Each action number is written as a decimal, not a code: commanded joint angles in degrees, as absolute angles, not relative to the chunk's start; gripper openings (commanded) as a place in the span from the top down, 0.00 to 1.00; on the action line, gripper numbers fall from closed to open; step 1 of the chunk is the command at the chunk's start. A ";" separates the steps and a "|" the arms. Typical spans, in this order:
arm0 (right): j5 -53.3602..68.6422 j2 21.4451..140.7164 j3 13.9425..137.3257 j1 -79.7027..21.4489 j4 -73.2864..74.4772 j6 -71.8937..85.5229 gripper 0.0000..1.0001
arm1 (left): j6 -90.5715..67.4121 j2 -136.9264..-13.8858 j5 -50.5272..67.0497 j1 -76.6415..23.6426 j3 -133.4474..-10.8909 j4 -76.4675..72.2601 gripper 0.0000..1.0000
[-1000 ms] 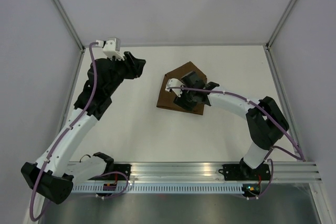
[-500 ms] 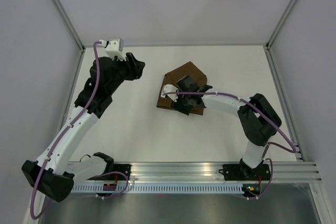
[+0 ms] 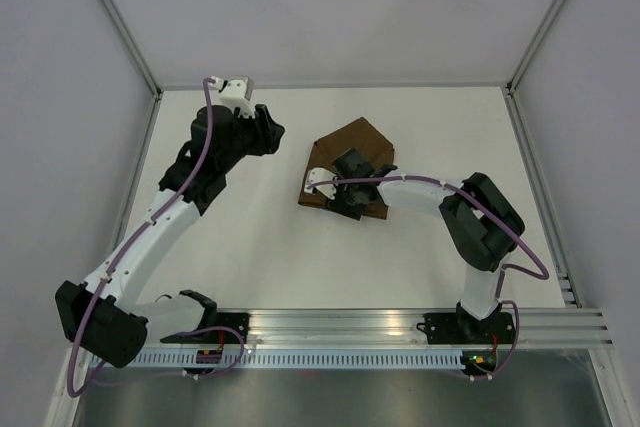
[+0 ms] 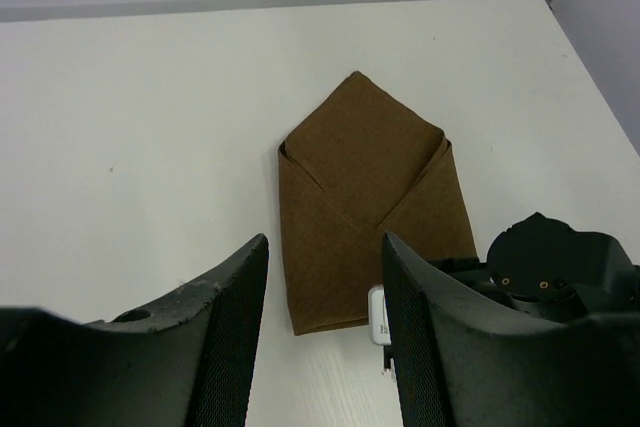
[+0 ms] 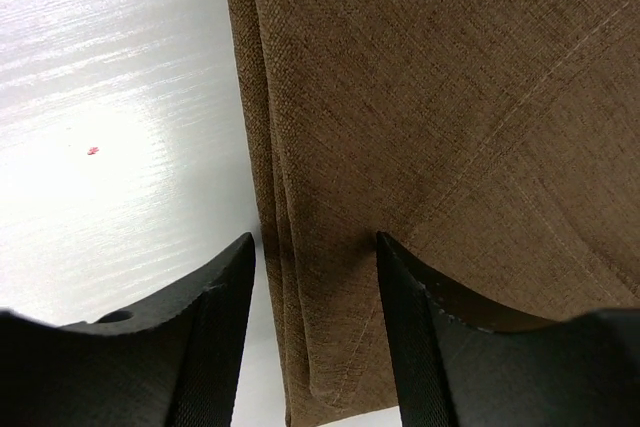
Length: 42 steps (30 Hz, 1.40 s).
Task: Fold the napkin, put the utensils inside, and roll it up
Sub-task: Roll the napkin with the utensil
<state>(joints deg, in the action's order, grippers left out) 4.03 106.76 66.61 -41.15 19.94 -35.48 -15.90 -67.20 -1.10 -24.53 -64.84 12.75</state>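
The dark brown napkin (image 3: 350,139) lies folded into an envelope shape with a point at the far end, right of the table's middle. It also shows in the left wrist view (image 4: 365,187). My right gripper (image 3: 330,190) is low over its near left part, open, its jaws straddling the layered near edge of the cloth (image 5: 450,97). My left gripper (image 3: 268,132) is open and empty above the bare table, left of the napkin. The knife is not in view.
The white table (image 3: 250,237) is boxed in by pale walls at the back and both sides. An aluminium rail (image 3: 400,322) with the arm bases runs along the near edge. The right arm (image 4: 550,267) shows at the right of the left wrist view.
My right gripper has come down to the napkin's near edge. My left arm has swung a little right, toward the napkin.
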 commanded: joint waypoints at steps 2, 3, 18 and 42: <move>4.66 109.33 65.57 -41.40 20.91 -37.88 0.43 | -12.31 -68.90 2.46 -24.43 -64.51 10.81 0.45; 4.83 109.42 65.57 -41.40 21.27 -38.40 0.44 | -12.13 -69.17 3.24 -24.43 -64.34 10.72 0.45; 10.37 114.69 67.24 -38.32 27.86 -39.90 0.63 | -13.09 -66.45 8.70 -24.43 -58.45 4.84 0.45; 28.21 125.50 80.59 -28.48 48.41 -44.03 0.84 | -3.35 -53.35 -3.25 -38.66 -36.22 -16.87 0.48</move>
<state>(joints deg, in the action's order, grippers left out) 29.02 118.19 82.52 -30.20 36.82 -41.39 -8.51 -55.57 0.99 -36.51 -39.16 -8.88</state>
